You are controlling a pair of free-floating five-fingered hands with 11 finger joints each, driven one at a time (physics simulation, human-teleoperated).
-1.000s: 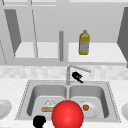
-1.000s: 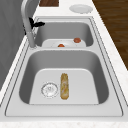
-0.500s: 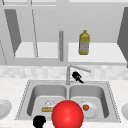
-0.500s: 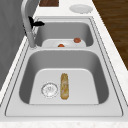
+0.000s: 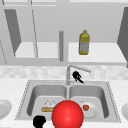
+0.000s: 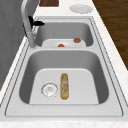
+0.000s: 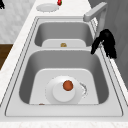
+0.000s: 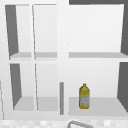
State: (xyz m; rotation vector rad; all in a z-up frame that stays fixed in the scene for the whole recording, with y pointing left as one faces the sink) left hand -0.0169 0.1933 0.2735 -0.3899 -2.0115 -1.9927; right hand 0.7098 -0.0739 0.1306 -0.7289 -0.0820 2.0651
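Observation:
My right hand (image 5: 77, 76) hovers just right of the faucet (image 5: 68, 74), under its spout and above the back rim of the right basin. It is open, with fingers pointing down and outward, and holds nothing. The right side view has this hand (image 7: 107, 43) close beside the faucet post (image 7: 102, 23). It also appears in the left side view as a hand (image 6: 34, 23) behind the faucet. My left hand (image 5: 39, 121) floats low at the sink's front edge, left of a big red ball (image 5: 67, 115).
The left basin holds a bread loaf (image 6: 64, 85) beside the drain (image 6: 49, 89). In the right basin a white plate (image 7: 58, 96) carries a small orange ball (image 7: 67, 85). A yellow bottle (image 8: 84, 96) stands on the open cabinet shelf. White plates (image 6: 80, 8) lie on the counter at both ends.

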